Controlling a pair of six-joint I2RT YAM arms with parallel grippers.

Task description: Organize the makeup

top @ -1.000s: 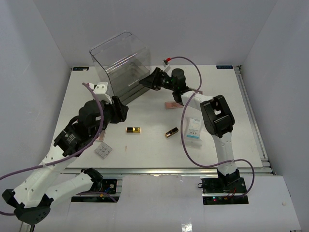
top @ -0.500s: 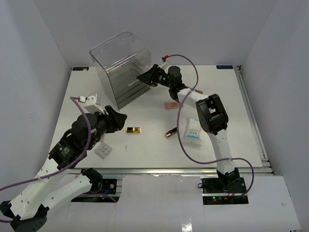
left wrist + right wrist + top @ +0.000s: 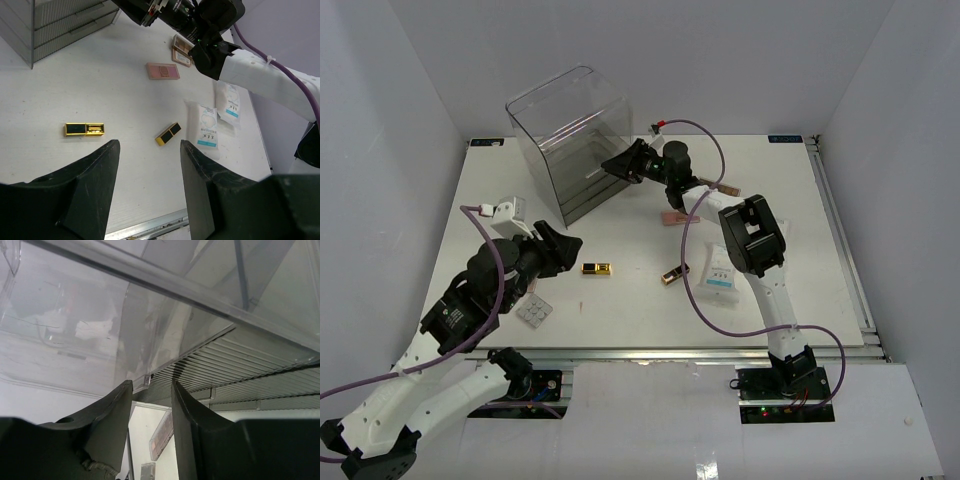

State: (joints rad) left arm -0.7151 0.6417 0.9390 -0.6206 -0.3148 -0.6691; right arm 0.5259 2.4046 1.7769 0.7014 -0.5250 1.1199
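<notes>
The makeup lies scattered on the white table (image 3: 640, 310). It includes two gold-black cases (image 3: 597, 268) (image 3: 674, 274), a grey square palette (image 3: 534, 311), a pink palette (image 3: 675, 217), a brown palette (image 3: 725, 188) and white-teal packets (image 3: 722, 270). My left gripper (image 3: 565, 245) hovers open above the table, left of the first case (image 3: 84, 129), with nothing between its fingers (image 3: 102, 175). The right gripper (image 3: 620, 165) is at the front of the clear drawer box (image 3: 570, 140). Its jaws are apart, and a clear drawer edge (image 3: 141, 382) sits at its fingertips (image 3: 125, 390).
The drawer box stands at the back left, its ribbed drawer fronts (image 3: 240, 360) facing the right gripper. The right arm's purple cable (image 3: 695, 270) loops over the table near the packets. A metal rail (image 3: 670, 352) runs along the near edge.
The right gripper has moved left up to the drawer box front and its jaws have narrowed. The left arm has drawn back slightly towards the near left, still open.
</notes>
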